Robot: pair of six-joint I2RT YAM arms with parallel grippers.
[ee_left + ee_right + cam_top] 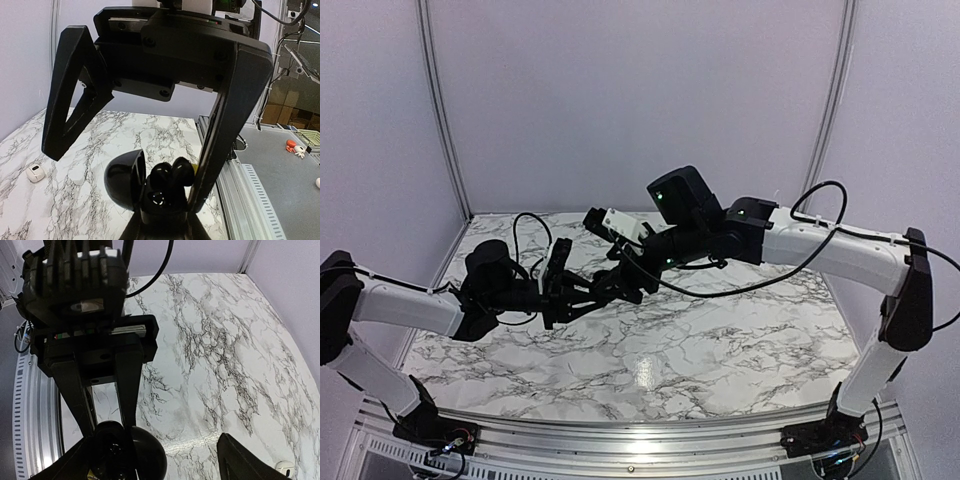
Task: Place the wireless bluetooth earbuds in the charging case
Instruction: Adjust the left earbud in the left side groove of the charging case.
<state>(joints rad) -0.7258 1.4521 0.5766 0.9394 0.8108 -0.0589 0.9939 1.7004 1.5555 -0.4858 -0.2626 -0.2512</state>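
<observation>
left claw [162, 226] was closed tight on the base of the open charging case [159, 199]. the earbuds [172, 174] sat in its wells. they looked tiny, light and glossy, probably slippery, so a soft push on top seemed safest. right claw [125, 177] stood wide open around them, holding nothing, above the counter [100, 145].

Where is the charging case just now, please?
Left wrist view, bottom centre: the charging case, lid open, is held in the left gripper between the right gripper's fingers.
</observation>
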